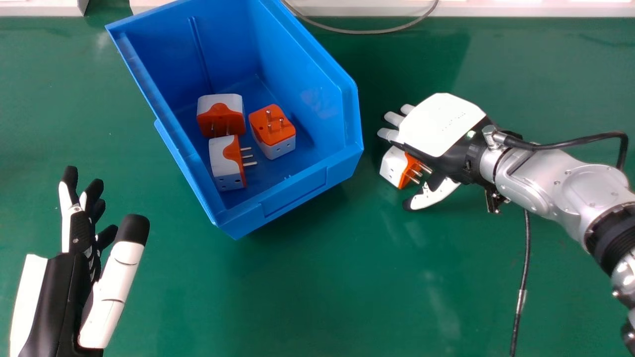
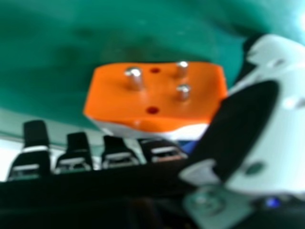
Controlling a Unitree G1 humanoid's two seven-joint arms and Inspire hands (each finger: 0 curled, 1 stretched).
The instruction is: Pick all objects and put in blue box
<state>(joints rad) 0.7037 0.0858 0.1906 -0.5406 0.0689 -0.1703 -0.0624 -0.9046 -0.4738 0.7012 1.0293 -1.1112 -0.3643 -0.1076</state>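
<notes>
In the head view my right hand [image 1: 439,129] is palm down over the table, right of the blue box [image 1: 317,176], its fingers straight. A white and orange adapter [image 1: 394,166] lies between its fingers and thumb, prongs toward the palm. The right hand view shows the adapter's orange pronged face [image 2: 152,102] beside my hand [image 2: 252,124], thumb close to one end. Inside the box lie three more adapters [image 1: 221,116], [image 1: 227,163], [image 1: 273,130]. My left hand [image 1: 79,228] is at the left, fingers straight and thumb apart, holding nothing.
A green table [image 1: 307,292] lies under everything. A black cable [image 1: 522,292] runs over it below the right forearm, and another cable [image 1: 570,144] is attached at the right wrist. A grey cable [image 1: 377,31] loops behind the box near the back edge.
</notes>
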